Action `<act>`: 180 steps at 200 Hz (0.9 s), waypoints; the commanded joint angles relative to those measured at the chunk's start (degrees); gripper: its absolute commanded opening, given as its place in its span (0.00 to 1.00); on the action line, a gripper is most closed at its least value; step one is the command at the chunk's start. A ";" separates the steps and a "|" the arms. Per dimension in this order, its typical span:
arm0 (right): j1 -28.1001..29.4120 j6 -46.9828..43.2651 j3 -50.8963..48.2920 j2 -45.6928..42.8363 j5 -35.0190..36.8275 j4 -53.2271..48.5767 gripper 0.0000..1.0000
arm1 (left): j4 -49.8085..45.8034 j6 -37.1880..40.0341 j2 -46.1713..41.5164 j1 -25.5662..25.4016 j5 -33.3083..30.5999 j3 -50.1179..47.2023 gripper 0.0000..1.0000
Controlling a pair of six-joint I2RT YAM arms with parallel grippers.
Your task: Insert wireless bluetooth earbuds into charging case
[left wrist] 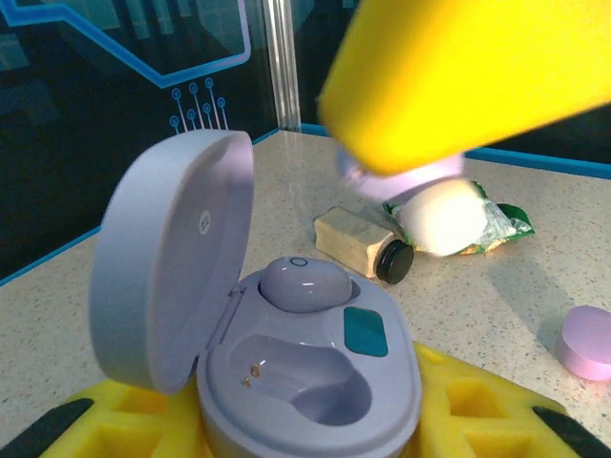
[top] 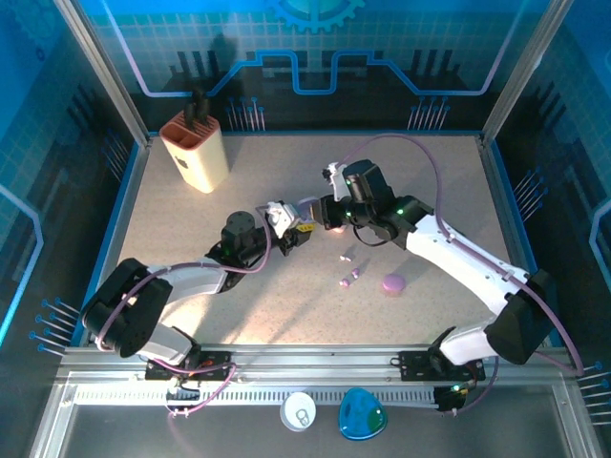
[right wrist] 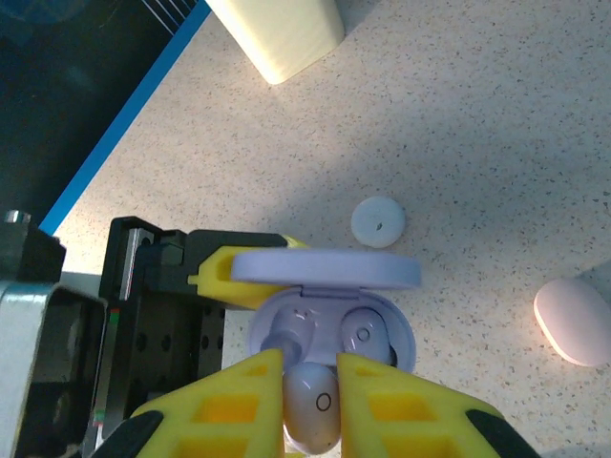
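An open lavender charging case point(left wrist: 315, 382) sits between the yellow fingers point(left wrist: 477, 405) of my left gripper point(left wrist: 305, 429), which is shut on its base, lid point(left wrist: 172, 258) up. One lavender earbud point(left wrist: 304, 283) lies seated in the far socket; the near socket point(left wrist: 305, 377) is empty. My right gripper point(right wrist: 310, 367) hangs just above the case, shut on a second lavender earbud point(right wrist: 315, 405). From above, both grippers point(top: 291, 234) point(top: 318, 215) meet at the table's middle. A few loose earbuds point(top: 347, 258) point(top: 349, 278) lie on the table just to their right.
A lavender puck-like case point(top: 392, 283) lies right of the loose buds. A cream holder point(top: 194, 148) stands at the back left. A small bottle point(left wrist: 358, 245), a green wrapper point(left wrist: 496, 219), a white disc point(right wrist: 378, 221) and a white case point(right wrist: 573, 320) lie nearby.
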 commanded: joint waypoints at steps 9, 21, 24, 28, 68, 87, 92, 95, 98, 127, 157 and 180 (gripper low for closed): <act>0.94 -0.74 2.11 1.97 1.24 -0.07 0.19 | 2.83 1.62 0.93 -1.36 -1.15 2.02 0.32; 1.03 -0.63 2.10 2.22 1.28 0.28 0.19 | 3.06 1.72 1.14 -1.72 -1.15 2.20 0.32; 1.05 -0.63 2.09 2.28 1.30 0.35 0.19 | 3.02 1.71 1.20 -1.79 -1.15 2.21 0.32; 1.05 -0.63 2.11 2.39 1.33 0.35 0.19 | 3.10 1.79 1.27 -1.92 -1.11 2.28 0.32; 0.98 -0.38 2.11 3.03 1.42 0.66 0.19 | 3.17 1.97 1.90 -2.69 -1.06 2.73 0.32; 1.02 -0.44 2.03 3.43 1.37 0.55 0.19 | 3.08 1.91 1.96 -2.77 -1.15 2.98 0.32; 1.04 -0.40 1.98 3.51 1.38 0.55 0.19 | 3.03 1.75 1.90 -2.73 -1.15 3.07 0.32; 0.99 -0.40 2.01 3.62 1.34 0.56 0.19 | 3.06 1.78 1.89 -2.84 -1.15 3.12 0.32; 1.02 -0.43 1.96 3.63 1.32 0.55 0.19 | 3.04 1.66 1.89 -2.78 -1.18 3.18 0.32; 0.98 -0.54 1.89 4.43 1.14 0.38 0.20 | 2.90 0.18 1.91 -2.82 -1.67 3.73 0.32; 0.99 -0.10 1.66 4.45 0.81 0.49 0.24 | 2.83 -0.25 2.10 -2.79 -1.68 4.04 0.32; 0.63 0.30 1.46 3.60 0.63 0.67 0.28 | 2.78 -0.43 2.37 -2.81 -1.76 4.13 0.32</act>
